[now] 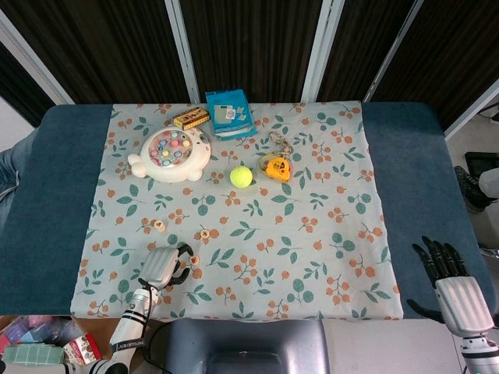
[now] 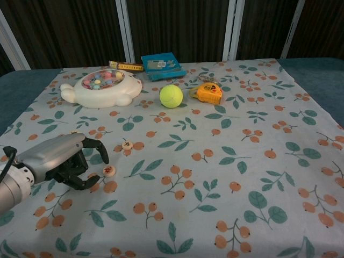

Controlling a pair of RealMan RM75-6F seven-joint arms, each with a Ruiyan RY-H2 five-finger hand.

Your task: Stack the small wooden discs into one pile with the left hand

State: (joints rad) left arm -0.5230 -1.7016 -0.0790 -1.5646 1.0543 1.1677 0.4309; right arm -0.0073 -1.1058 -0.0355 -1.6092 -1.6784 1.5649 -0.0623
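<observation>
The left hand (image 2: 67, 161) hovers low near the floral cloth's (image 1: 312, 257) front edge, fingers curled and parted around a small wooden disc (image 2: 109, 170) at its three o'clock, gripping nothing. A second disc (image 1: 204, 232) and a stacked pair (image 1: 158, 225) lie toward twelve o'clock. The right hand (image 1: 452, 284), fingers spread, waits off the cloth's right edge.

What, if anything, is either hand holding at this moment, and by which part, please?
Nothing is held. The left hand hovers with curled, parted fingers right beside the nearest wooden disc, which lies on the cloth. The right hand is open off the table's edge.
</observation>
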